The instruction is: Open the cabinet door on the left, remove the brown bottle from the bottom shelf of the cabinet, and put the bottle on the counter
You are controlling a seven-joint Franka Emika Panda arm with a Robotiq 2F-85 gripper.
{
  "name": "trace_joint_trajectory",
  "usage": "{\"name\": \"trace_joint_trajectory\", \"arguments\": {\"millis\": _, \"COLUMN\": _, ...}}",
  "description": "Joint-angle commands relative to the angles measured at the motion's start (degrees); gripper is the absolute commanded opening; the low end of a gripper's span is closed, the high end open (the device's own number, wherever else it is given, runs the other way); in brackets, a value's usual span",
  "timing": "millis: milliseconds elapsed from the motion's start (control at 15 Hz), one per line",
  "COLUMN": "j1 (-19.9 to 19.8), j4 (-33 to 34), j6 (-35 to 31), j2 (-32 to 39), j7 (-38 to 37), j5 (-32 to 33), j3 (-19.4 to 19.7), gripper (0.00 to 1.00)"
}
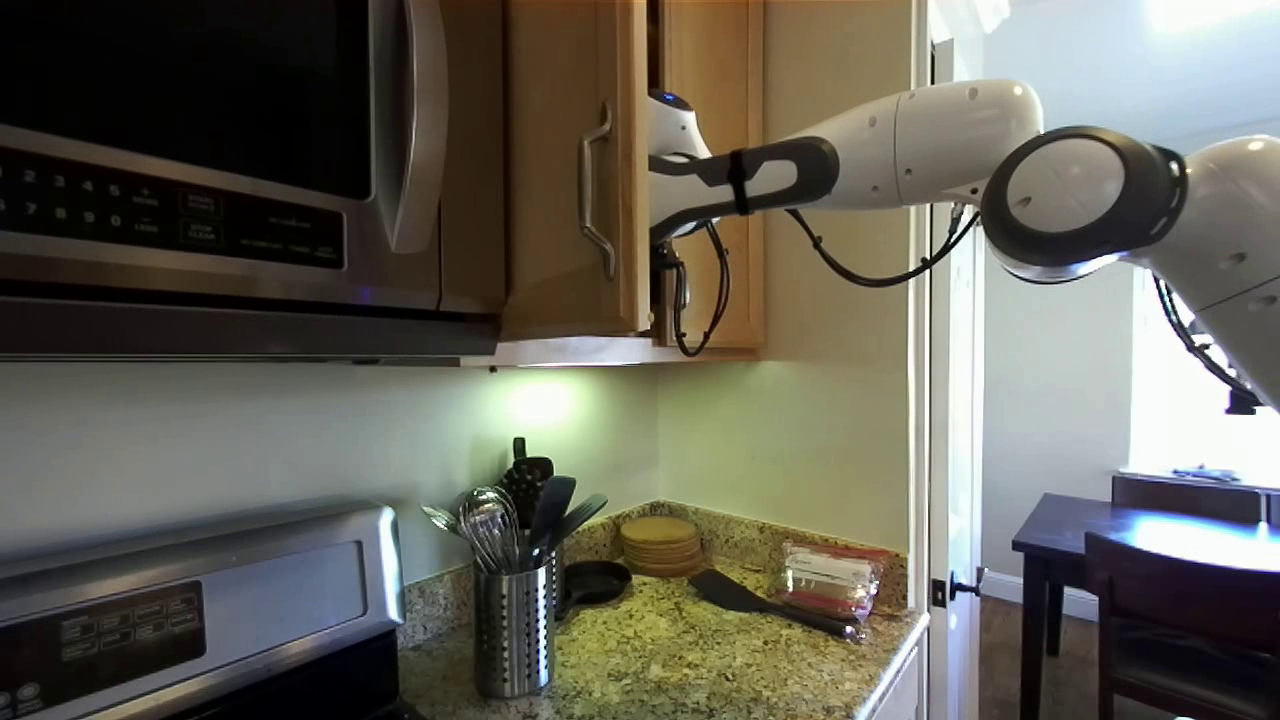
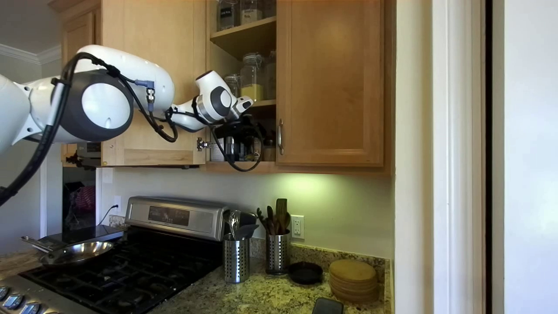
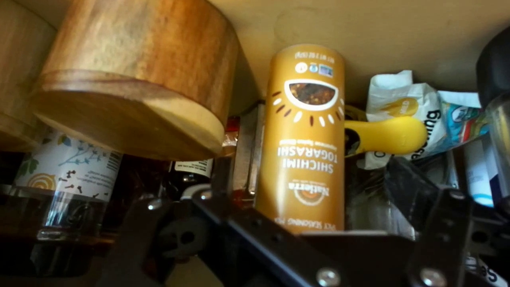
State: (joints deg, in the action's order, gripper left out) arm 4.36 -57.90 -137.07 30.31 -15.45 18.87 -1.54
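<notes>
The left cabinet door (image 1: 550, 160) stands swung open, its inner face (image 2: 152, 56) towards the camera in an exterior view. My arm reaches past it into the cabinet (image 2: 242, 167). In the wrist view the brown bottle (image 3: 303, 139), golden-brown with upside-down lettering, lies between the fingers of my gripper (image 3: 310, 169). The jaws are open, and a gap shows on each side of the bottle. Part of the bottle nearest the gripper is hidden behind it. The open door hides my gripper in an exterior view. The counter (image 2: 261, 298) is far below.
Wooden cylinders (image 3: 151, 63) and a glass jar (image 3: 75, 179) crowd the left side in the wrist view. A yellow scoop (image 3: 386, 135) and seasoning packets (image 3: 398, 99) sit to the right. The closed right door (image 2: 331, 83) borders the opening. Utensil holders (image 2: 236, 261) stand on the counter.
</notes>
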Motion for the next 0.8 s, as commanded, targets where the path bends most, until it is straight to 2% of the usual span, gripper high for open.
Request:
{"name": "trace_joint_trajectory", "arguments": {"millis": 0, "j1": -0.2, "j4": 1.8, "j6": 0.3, "j2": 1.1, "j7": 0.2, "j5": -0.4, "j3": -0.1, "gripper": 0.69}}
{"name": "trace_joint_trajectory", "arguments": {"millis": 400, "j1": -0.4, "j4": 0.8, "j6": -0.6, "j2": 0.5, "j7": 0.5, "j5": -0.4, "j3": -0.3, "gripper": 0.29}}
{"name": "trace_joint_trajectory", "arguments": {"millis": 733, "j1": -0.5, "j4": -1.3, "j6": -1.4, "j2": -1.1, "j7": 0.8, "j5": -0.5, "j3": -0.6, "gripper": 0.26}}
